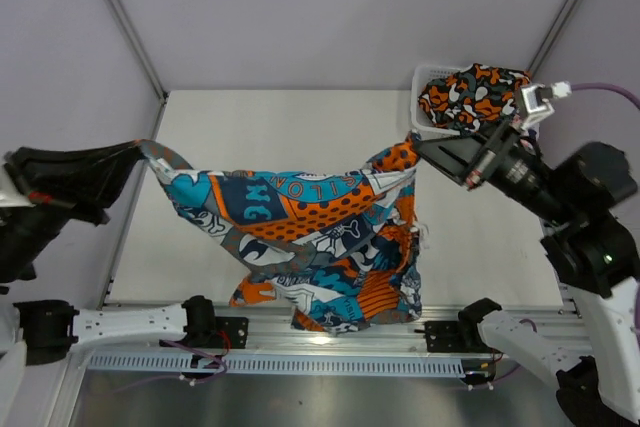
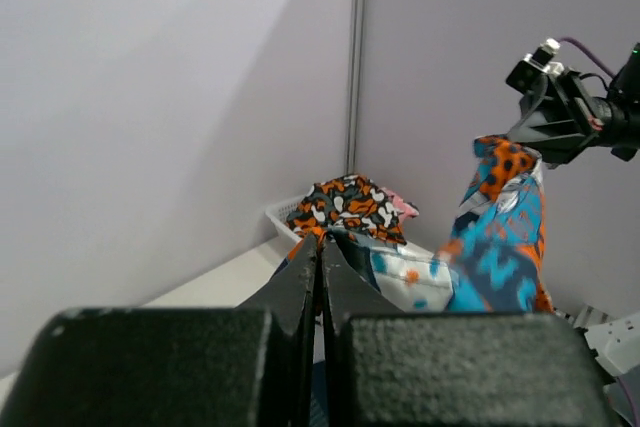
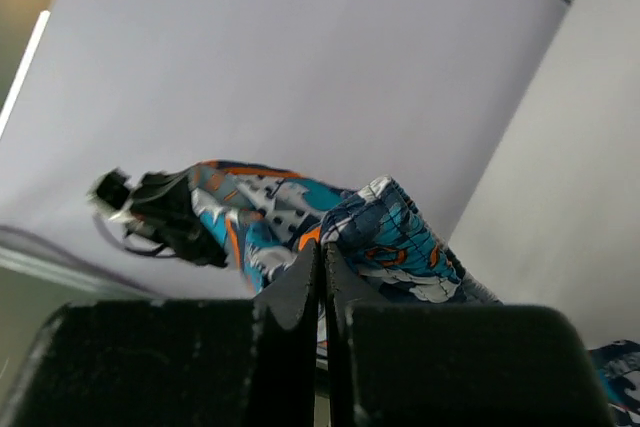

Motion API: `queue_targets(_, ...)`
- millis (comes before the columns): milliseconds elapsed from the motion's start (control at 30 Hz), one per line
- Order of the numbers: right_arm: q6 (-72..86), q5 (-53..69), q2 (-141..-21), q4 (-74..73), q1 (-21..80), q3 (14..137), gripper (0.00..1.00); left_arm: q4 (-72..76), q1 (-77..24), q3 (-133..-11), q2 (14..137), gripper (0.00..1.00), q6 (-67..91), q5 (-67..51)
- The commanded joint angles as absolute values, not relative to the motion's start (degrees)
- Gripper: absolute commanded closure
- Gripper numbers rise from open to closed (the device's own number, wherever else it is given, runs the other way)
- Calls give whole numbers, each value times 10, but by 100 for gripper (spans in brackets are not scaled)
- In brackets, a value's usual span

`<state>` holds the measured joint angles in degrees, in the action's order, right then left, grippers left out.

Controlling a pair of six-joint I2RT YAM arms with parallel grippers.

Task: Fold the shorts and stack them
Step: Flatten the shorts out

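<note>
The blue-teal-orange patchwork shorts [image 1: 320, 237] hang stretched in the air between both grippers, the lower part drooping toward the table's near edge. My left gripper [image 1: 140, 147] is shut on the shorts' left corner [image 2: 345, 242]. My right gripper [image 1: 418, 145] is shut on the right corner [image 3: 390, 232]. The orange-black-white camouflage shorts [image 1: 470, 95] lie heaped in the white mesh basket [image 1: 432, 75]; they also show in the left wrist view [image 2: 350, 205]. A bit of pink fabric [image 2: 404, 208] peeks from behind them.
The white basket stands at the table's back right corner. The white table top [image 1: 270, 127] lies below the shorts. A metal rail [image 1: 330, 332] with the arm bases runs along the near edge. Grey walls close in on the left and back.
</note>
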<state>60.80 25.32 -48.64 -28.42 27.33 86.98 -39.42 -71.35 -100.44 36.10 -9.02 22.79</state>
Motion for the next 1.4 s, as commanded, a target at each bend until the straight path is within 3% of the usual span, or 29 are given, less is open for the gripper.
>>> queue_targets(0, 601, 242, -567, -259, 258, 838, 100, -316, -773, -962, 443, 100, -144, 393)
queue_targets(100, 638, 292, -617, -176, 213, 786, 100, -294, -759, -916, 449, 100, -146, 401)
queue_targets(167, 649, 300, -639, -156, 201, 773, 100, -299, -680, -883, 449, 100, -114, 360)
queue_targets(333, 642, 296, -695, -134, 192, 782, 100, -276, -308, -797, 485, 100, -5, -18)
queue_targets(400, 640, 291, -707, -136, 191, 788, 100, -256, -228, -795, 520, 100, 60, -107)
queue_targets(433, 635, 286, -717, -141, 189, 800, 100, -238, -131, -785, 540, 100, 88, -238)
queue_targets(500, 623, 269, -726, -148, 185, 810, 100, -183, -77, -774, 594, 100, 161, -311)
queue_targets(733, 589, 244, -763, -142, 170, 865, 100, -183, -31, -792, 615, 100, 178, -266)
queue_targets(1067, 608, 342, -746, 5, 191, 945, 100, -138, -21, -879, 536, 100, 201, -283)
queue_targets(1367, 577, 329, -608, 85, 293, 948, 100, -40, -21, -869, 369, 100, 208, -282)
